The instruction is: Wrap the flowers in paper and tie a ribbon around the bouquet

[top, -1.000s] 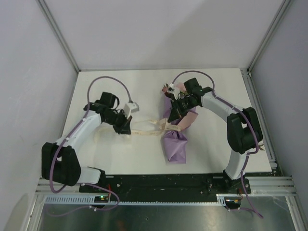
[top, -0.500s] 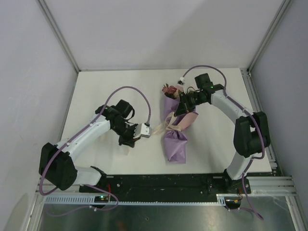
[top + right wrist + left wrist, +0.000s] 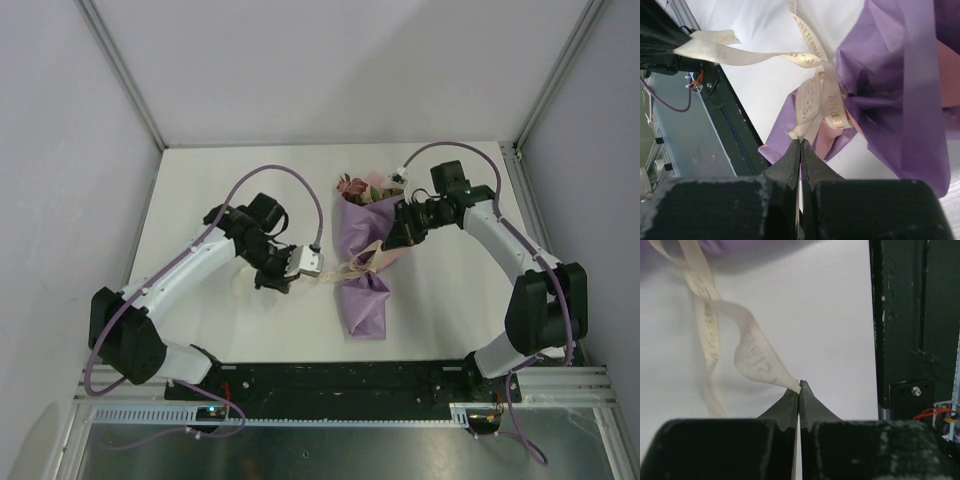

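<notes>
The bouquet (image 3: 364,290) lies in the middle of the table, a lilac paper (image 3: 900,75) cone with the flowers (image 3: 354,186) at its far end. The cream ribbon (image 3: 352,267) is knotted round its pinched waist. My left gripper (image 3: 319,271) sits just left of the waist, shut on one ribbon tail (image 3: 757,357) at its tips (image 3: 799,385); that tail hangs slack and curled. My right gripper (image 3: 389,243) is to the right of the waist, shut (image 3: 800,141) on a ribbon loop (image 3: 822,95) coming off the knot.
The black base rail (image 3: 340,378) runs along the near table edge, close to the bouquet's stem end. Grey walls and metal posts (image 3: 515,152) enclose the white table (image 3: 230,190). Purple cables (image 3: 290,180) arch over both arms.
My left gripper has swung right toward the bouquet's waist, slackening its ribbon tail. My right gripper has drawn back to the right, off the paper, still holding ribbon.
</notes>
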Motion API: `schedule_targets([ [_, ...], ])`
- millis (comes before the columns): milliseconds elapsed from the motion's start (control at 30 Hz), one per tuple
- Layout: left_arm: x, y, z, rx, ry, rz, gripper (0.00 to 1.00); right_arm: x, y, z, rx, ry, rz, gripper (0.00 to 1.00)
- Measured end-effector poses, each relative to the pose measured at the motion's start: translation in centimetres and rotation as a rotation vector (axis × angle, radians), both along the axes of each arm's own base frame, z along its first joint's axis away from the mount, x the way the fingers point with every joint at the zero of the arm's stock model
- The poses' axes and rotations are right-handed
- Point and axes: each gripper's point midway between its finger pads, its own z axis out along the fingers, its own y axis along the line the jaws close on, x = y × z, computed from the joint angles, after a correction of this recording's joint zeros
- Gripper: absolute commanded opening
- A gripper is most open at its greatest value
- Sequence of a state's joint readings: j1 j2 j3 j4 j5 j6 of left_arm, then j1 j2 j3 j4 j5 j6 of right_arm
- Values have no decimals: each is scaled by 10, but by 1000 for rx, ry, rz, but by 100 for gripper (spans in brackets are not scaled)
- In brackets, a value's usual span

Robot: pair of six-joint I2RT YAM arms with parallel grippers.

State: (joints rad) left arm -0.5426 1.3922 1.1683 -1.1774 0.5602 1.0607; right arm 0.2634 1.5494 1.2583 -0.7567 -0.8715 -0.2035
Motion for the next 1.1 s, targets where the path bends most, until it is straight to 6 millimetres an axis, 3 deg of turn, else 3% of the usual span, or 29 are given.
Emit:
schedule_targets([
  [233,-9,-63,55,-183,-78,-212,0,14,-6,-17,-5,31,-47,0],
  [433,-7,-144,107,-379,-115,-402,0,27,-6,-17,12,10,-71,0],
  [633,5,-221,130,-499,-157,-478,0,30,-4,-15,29,-8,-64,0],
  [867,9,-272,127,-597,-154,-423,0,30,0,-15,54,-2,-44,0],
  [1100,18,-297,77,-604,-107,-266,0,29,-4,-24,66,21,-23,0],
])
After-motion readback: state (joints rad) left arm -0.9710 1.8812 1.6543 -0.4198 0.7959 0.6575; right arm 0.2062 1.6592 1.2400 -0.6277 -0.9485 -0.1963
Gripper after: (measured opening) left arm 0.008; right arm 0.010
